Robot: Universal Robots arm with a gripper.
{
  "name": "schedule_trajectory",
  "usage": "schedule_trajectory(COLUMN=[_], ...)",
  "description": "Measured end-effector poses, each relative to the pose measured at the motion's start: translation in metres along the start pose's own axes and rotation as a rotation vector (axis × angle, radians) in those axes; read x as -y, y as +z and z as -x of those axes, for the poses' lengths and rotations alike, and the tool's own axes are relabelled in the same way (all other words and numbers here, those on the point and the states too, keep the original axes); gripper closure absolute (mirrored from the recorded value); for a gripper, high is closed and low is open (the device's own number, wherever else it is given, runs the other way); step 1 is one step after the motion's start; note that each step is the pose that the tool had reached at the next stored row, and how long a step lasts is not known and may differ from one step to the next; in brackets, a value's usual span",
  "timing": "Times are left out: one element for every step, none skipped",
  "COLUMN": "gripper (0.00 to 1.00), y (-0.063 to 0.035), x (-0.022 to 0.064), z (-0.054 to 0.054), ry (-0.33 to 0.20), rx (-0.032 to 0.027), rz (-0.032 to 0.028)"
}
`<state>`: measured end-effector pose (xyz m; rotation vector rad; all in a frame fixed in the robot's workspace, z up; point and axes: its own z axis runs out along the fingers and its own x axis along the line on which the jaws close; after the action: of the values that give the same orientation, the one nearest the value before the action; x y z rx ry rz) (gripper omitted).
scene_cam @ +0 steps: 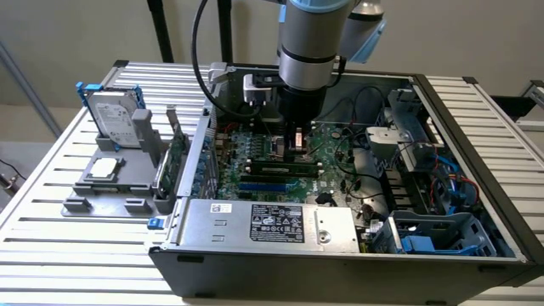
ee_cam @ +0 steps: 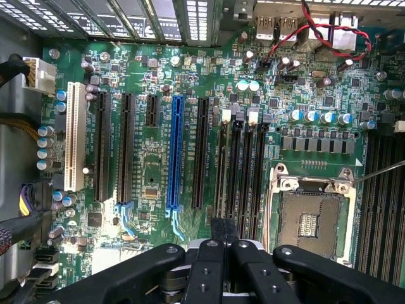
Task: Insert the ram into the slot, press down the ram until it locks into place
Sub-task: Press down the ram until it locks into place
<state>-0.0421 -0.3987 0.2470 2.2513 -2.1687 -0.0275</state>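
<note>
Slatted metal table (scene_cam: 51,210) carries the open computer case. Gripper (ee_cam: 224,244) hangs over the slot (ee_cam: 235,171), fingers closed on the ram (ee_cam: 224,227); I think it must stay upright and aligned.

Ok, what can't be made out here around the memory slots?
- Wrist view: the near ends of the memory slots are covered by the gripper.
- Wrist view: the second bank of slots beyond the processor socket runs off the frame edge.
- Exterior view: the arm hides the board under it.
- Exterior view: the power supply label is too small to read.
</note>
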Motion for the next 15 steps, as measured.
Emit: schedule_trajectory(gripper=[0.89,0.89,0.89,0.89,0.89,0.89,0.89,0.89,0.89,0.89,0.89,0.89,0.89,0.89,0.89], y=[0.0,-0.0001,-0.0001,0.0001,0.0008,0.0017,0.0031,0.0048,0.0066,0.0085,0.0103,0.0119,0.0134,0.0146,0.0159], x=[0.0,0.0,0.0,-0.0001,-0.0001,-0.0003,-0.0005,-0.0008,-0.0011,-0.0014,-0.0016,-0.0018,-0.0019,-0.0019,-0.0019], z=[0.0,0.0,0.0,0.0,0.0,0.0,0.001,0.001,0.001,0.001,0.001,0.001,0.001,0.001,0.001], ry=[0.0,0.0,0.0,0.0,0.0,0.0,0.0,0.0,0.0,0.0,0.0,0.0,0.0,0.0,0.0], rx=[0.0,-0.0001,-0.0002,-0.0002,0.0,-0.0002,-0.0002,-0.0001,-0.0003,-0.0002,-0.0002,-0.0002,-0.0001,-0.0002,-0.0004], rz=[0.0,0.0001,0.0001,0.0001,-0.0003,-0.0007,-0.0016,-0.0024,-0.0032,-0.0042,-0.005,-0.0056,-0.0061,-0.0063,-0.0066])
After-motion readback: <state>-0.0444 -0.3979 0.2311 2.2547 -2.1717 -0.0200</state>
